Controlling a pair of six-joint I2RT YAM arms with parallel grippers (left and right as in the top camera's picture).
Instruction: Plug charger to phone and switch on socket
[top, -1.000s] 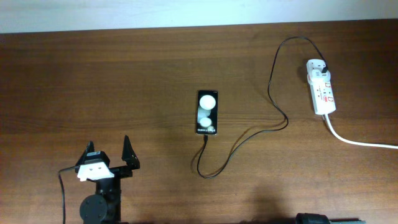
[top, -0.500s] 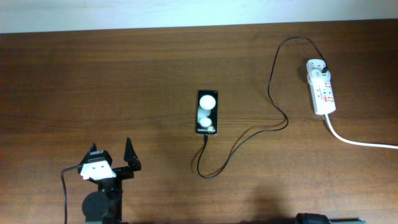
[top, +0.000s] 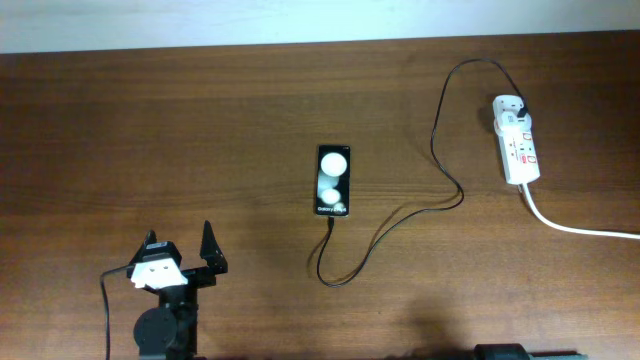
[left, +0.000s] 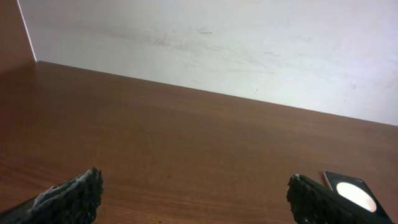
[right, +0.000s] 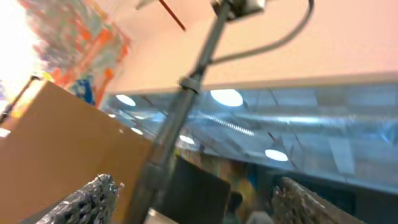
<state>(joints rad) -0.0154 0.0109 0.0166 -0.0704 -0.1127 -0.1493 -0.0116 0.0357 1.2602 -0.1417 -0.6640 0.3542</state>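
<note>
Brown wood-grain table (top: 150, 120) is carrying all the task's things. Phone (top: 333, 181) is lying flat near the middle, its long axis running from the far edge toward the robot, with one white circle toward the far end, a smaller one toward the near end and the small white text at the near end. Charger (top: 400, 222) is looping from the phone's near end, out to the right and up to the socket (top: 519, 140). Its tip is touching the phone's near edge, though it is too small to tell whether it is seated. Its black plug (top: 522, 103) is sitting at the socket's far end. Socket is lying at the right, long axis parallel with the phone's, with a thick white cord (top: 580, 228) leaving its near end rightward.

Left pincer (top: 179, 245) is hovering at the near left, well apart from the phone, fingers spread wide and gripping nothing. Left wrist view is showing the phone's (left: 353, 193) end beside one fingertip (left: 317, 202), and a pale wall (left: 217, 43) that is showing overhead only as a thin strip. Right pincer (right: 196, 199) is appearing only in its own wrist view, fingers apart and empty, pointing up at ceiling lights (right: 227, 97).
</note>
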